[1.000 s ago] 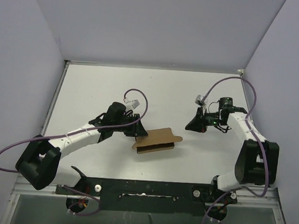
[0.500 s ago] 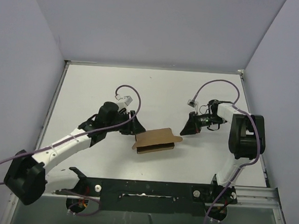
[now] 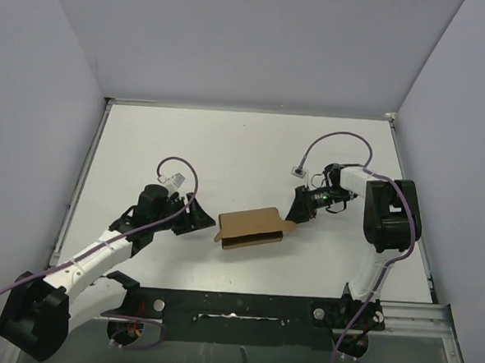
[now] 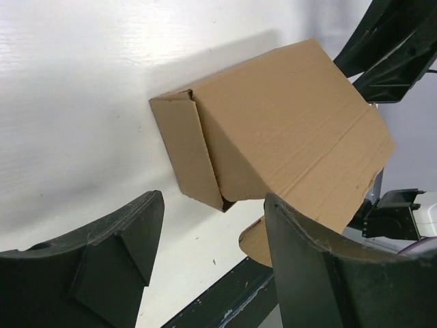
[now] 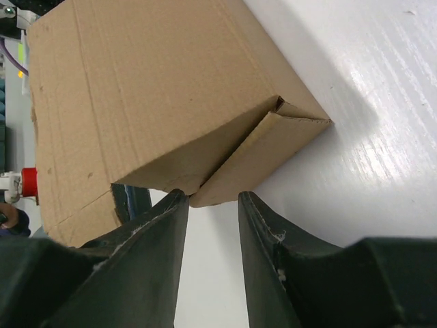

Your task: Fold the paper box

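Left jaws stand wide and empty, just beside the paper box (image 3: 249,227); right jaws are narrowly parted at its opposite end flap, gripping nothing. The box lies on the tabletop (image 3: 228,148) between them.

I seem to be standing in a robotics lab test cell, not a home or a shop: a white table (image 3: 253,149) is boxed in by plain pale wall panels (image 3: 251,42) at nine, twelve and three o'clock. Two white-and-black robot arms, the left arm (image 3: 90,250) at eight o'clock and the right arm (image 3: 388,219) at four, trail purple cables (image 3: 336,136). Both are bolted to a black metal rail (image 3: 260,303) at six o'clock.
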